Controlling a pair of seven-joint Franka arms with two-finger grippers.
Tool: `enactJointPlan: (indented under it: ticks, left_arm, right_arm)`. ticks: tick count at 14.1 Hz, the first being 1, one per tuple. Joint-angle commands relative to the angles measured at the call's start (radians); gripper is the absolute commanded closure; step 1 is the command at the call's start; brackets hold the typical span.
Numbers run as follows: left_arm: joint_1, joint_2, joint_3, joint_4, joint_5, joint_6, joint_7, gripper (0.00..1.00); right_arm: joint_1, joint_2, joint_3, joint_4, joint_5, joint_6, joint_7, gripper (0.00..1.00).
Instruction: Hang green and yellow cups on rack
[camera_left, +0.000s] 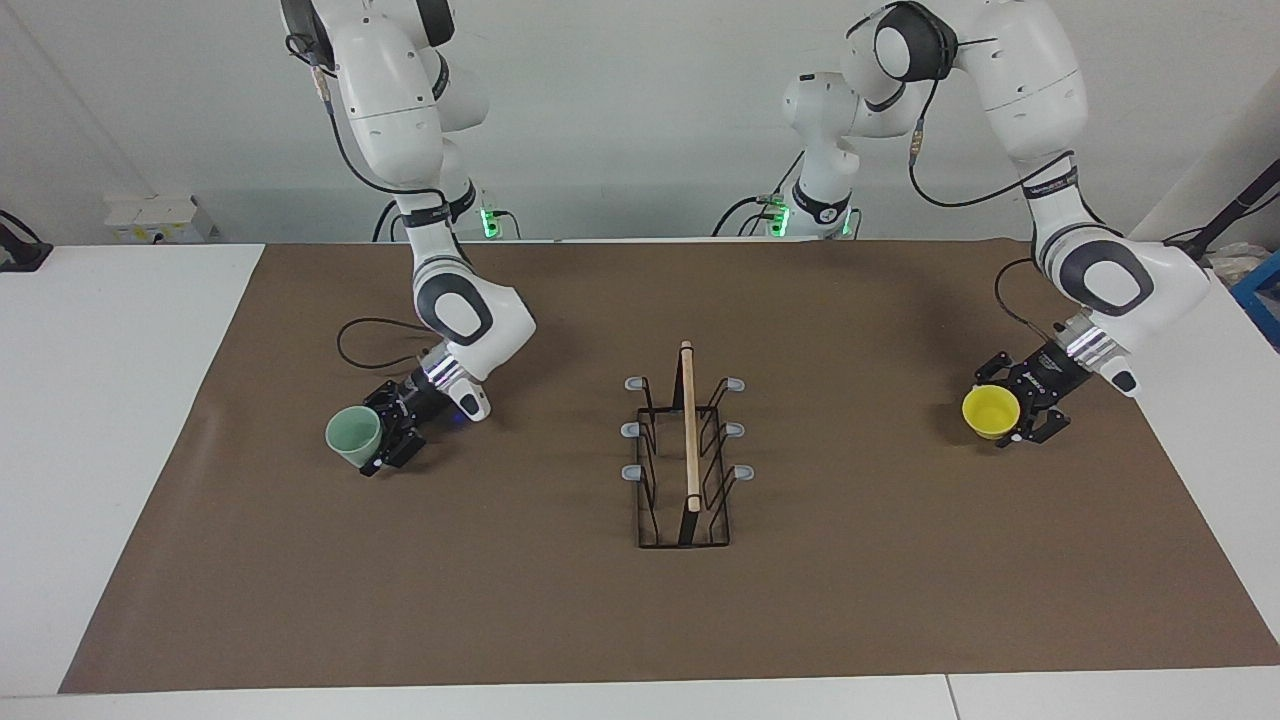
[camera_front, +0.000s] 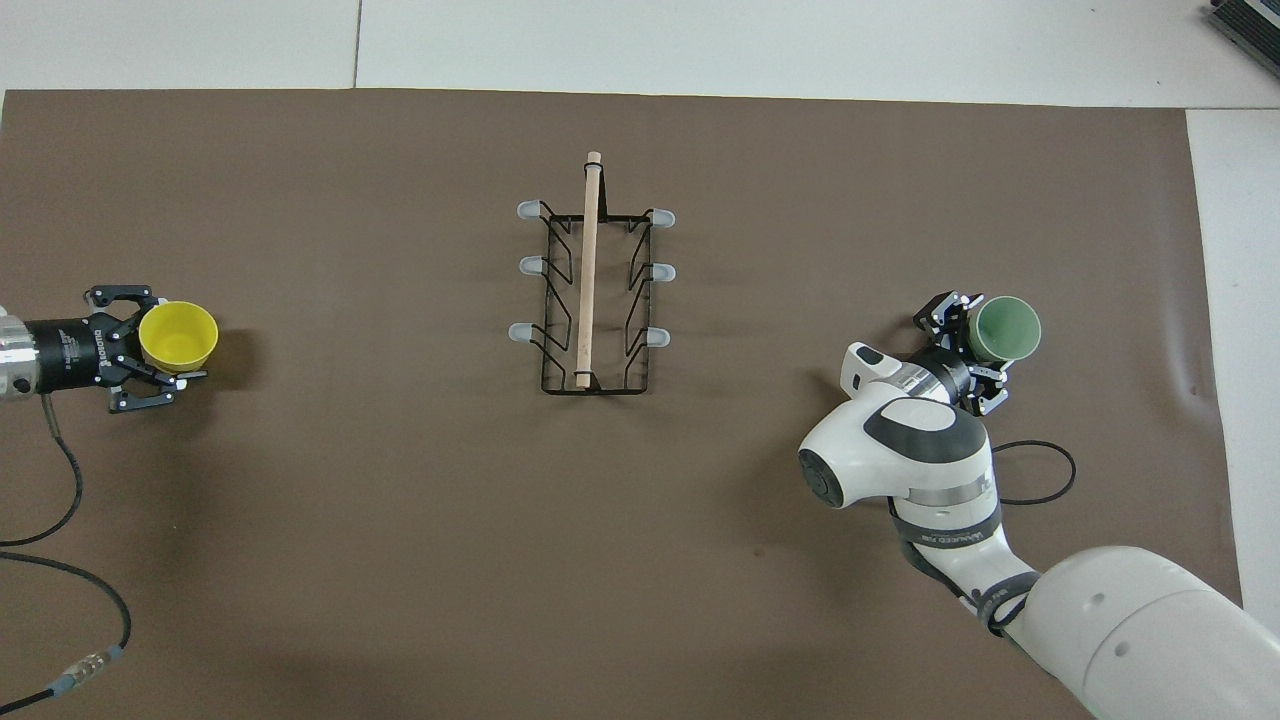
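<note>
Toward the right arm's end of the table (camera_left: 150, 330), well short of that edge of the brown mat (camera_left: 860, 600), the right gripper (camera_left: 385, 440) had its fingers open around the green cup (camera_left: 354, 436), which sat tipped with its mouth facing away from the robots; I could not tell whether it was clear of the mat. Toward the left arm's end, the left gripper (camera_left: 1020, 418) likewise had its fingers open around the yellow cup (camera_left: 991, 411), mouth facing mostly upward. Midway between them stood the rack (camera_left: 685, 470), its wooden bar (camera_left: 688, 425) running from the robots' edge toward the edge away from them, three grey-tipped prongs splayed out to each end of the table, all bare. To do this step well, I judged each arm should lift first, turn its cup until the mouth faced the prong, then slide it on along the prong's own line; bringing in one cup at a time would spare the light rack a shove. Both cups looked small, plain and tapered, without handles, likely to slip if gripped loosely.
</note>
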Motion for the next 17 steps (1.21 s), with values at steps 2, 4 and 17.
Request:
enactJointPlan:
  ticks: [2,4,17]
  left_arm:
    - [-0.019,-0.017,0.006,-0.002,0.035,0.03,0.008,1.0]
    - [-0.02,-0.029,0.004,0.031,0.04,0.018,0.018,1.0]
    - [-0.01,-0.138,-0.13,0.285,0.469,-0.007,0.008,1.0]
  right_arm:
    - [-0.019,-0.012,0.008,-0.02,-0.044,0.016,0.032,0.8]
    - [-0.009,-0.014,0.008,-0.018,-0.03,0.001,0.038,1.0]
    - [0.007,-0.122,0.034,0.098,0.569,0.051,-0.116,1.0]
